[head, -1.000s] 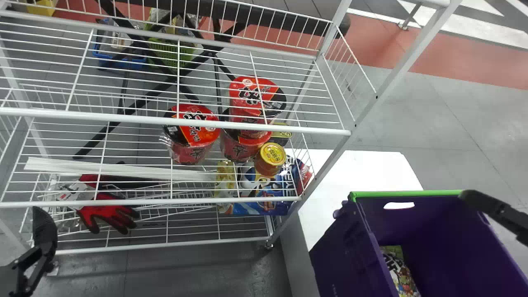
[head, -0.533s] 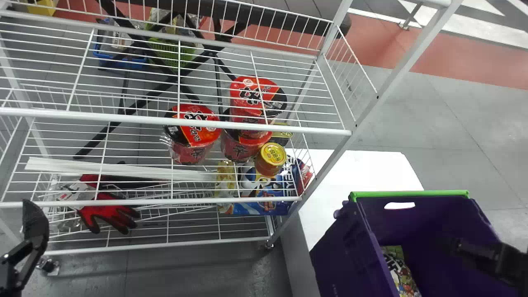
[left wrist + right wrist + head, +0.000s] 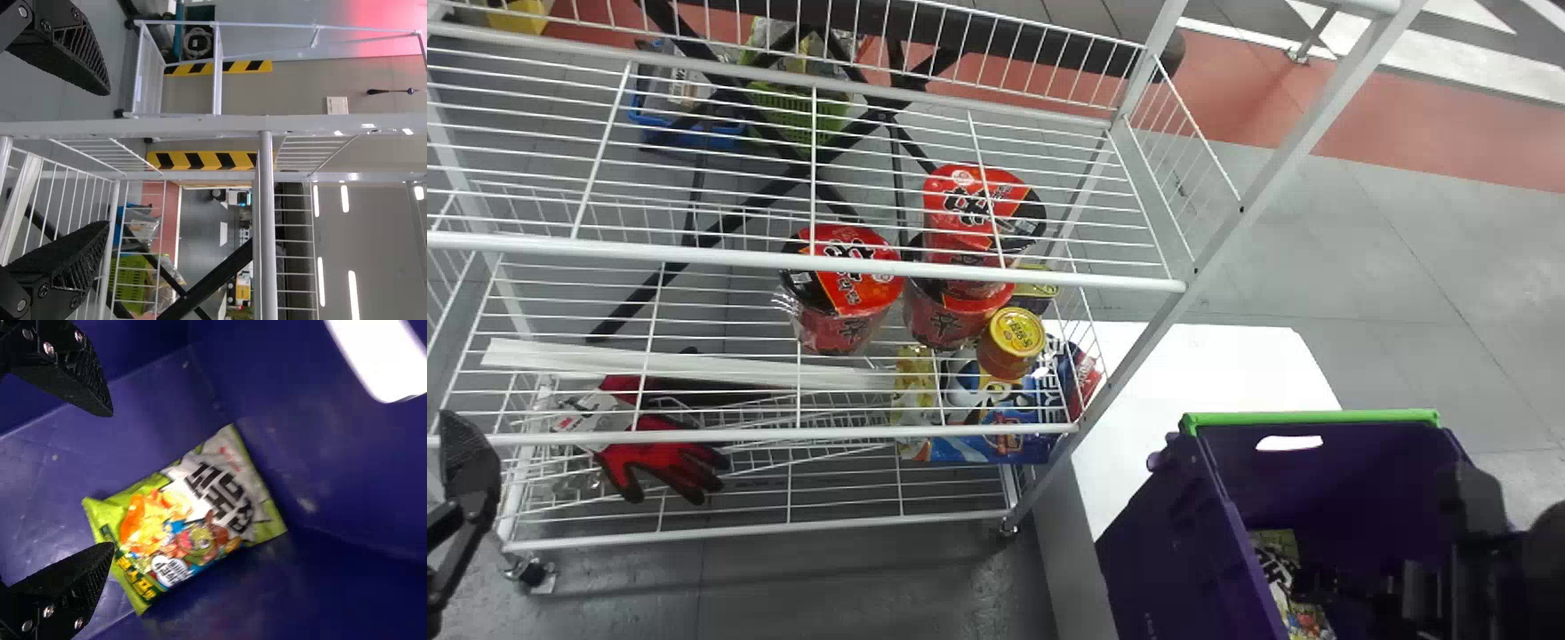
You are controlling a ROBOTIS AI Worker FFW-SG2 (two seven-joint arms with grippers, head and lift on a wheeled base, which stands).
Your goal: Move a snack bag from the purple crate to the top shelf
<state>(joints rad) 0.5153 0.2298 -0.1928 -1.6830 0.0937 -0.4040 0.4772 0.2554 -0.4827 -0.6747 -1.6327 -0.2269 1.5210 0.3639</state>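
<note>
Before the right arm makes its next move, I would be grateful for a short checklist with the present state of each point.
1. Snack bag inside the purple crate: ok, it lies with its printed face in view.
2. Right pincer open, ready for the bag: ok, its fingers are well apart.
3. Bag gripped: not ok, nothing is between the fingers yet.
4. Pincer low enough to close on the bag: cannot tell, the depth is unclear.
5. Left pincer away from the crate: ok, it is by the rack's left end.
6. Noodle tubs off the top shelf: ok, they are below it.
</note>
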